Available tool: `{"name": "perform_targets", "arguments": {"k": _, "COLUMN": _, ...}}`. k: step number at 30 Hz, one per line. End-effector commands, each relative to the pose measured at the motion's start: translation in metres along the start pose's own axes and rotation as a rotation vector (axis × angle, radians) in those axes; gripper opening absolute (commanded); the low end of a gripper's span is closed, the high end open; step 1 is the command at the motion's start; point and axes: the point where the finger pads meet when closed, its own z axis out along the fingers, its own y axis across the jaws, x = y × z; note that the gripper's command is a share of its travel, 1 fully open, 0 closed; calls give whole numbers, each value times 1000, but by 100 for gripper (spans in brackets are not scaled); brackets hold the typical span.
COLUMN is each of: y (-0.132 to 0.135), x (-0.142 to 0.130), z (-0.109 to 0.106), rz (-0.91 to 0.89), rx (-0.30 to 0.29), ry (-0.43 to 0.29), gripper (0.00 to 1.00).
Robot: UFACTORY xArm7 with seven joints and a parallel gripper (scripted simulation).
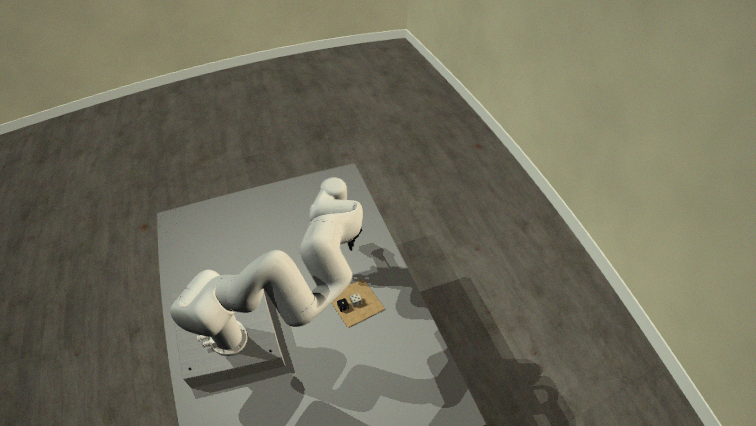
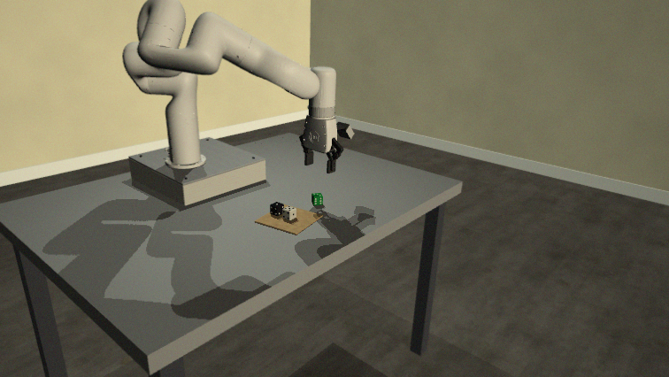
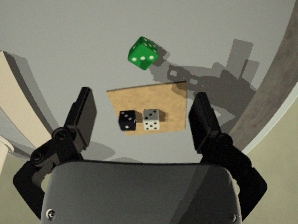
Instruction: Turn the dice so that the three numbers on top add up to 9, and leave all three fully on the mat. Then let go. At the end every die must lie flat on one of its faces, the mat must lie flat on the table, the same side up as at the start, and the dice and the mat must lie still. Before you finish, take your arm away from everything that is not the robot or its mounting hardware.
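The gripper is open and empty, fingers wide apart, high above the table. The green die rests on the table just off the mat, beyond its edge; the arm hides it in the top view. The white die and the black die sit close together on the tan mat. White seems to show five on top; black and green tops are unclear. The mat lies flat.
The robot's raised base block stands on the grey table, to the left of the mat in the exterior view. The arm's shadows fall across the table and a corner of the mat.
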Motion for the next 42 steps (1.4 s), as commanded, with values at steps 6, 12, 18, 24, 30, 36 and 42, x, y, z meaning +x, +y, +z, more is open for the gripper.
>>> {"name": "perform_targets", "arguments": {"k": 6, "y": 0, "x": -1, "z": 5, "rz": -328, "rx": 3, "ry": 4, "gripper": 100}}
{"name": "perform_targets", "arguments": {"k": 12, "y": -1, "x": -3, "z": 9, "rz": -558, "rx": 1, "ry": 5, "gripper": 100}}
{"name": "perform_targets", "arguments": {"k": 18, "y": -1, "x": -3, "z": 12, "rz": -718, "rx": -2, "ry": 5, "gripper": 100}}
{"name": "perform_targets", "arguments": {"k": 24, "y": -1, "x": -4, "z": 15, "rz": -937, "rx": -7, "ry": 5, "gripper": 100}}
{"name": "perform_targets", "arguments": {"k": 30, "y": -1, "x": -5, "z": 16, "rz": -980, "rx": -8, "ry": 5, "gripper": 47}}
{"name": "perform_targets", "arguments": {"k": 36, "y": -1, "x": -5, "z": 16, "rz": -980, "rx": -8, "ry": 5, "gripper": 47}}
{"name": "perform_targets", "arguments": {"k": 42, "y": -1, "x": -5, "z": 16, "rz": -980, "rx": -8, "ry": 5, "gripper": 47}}
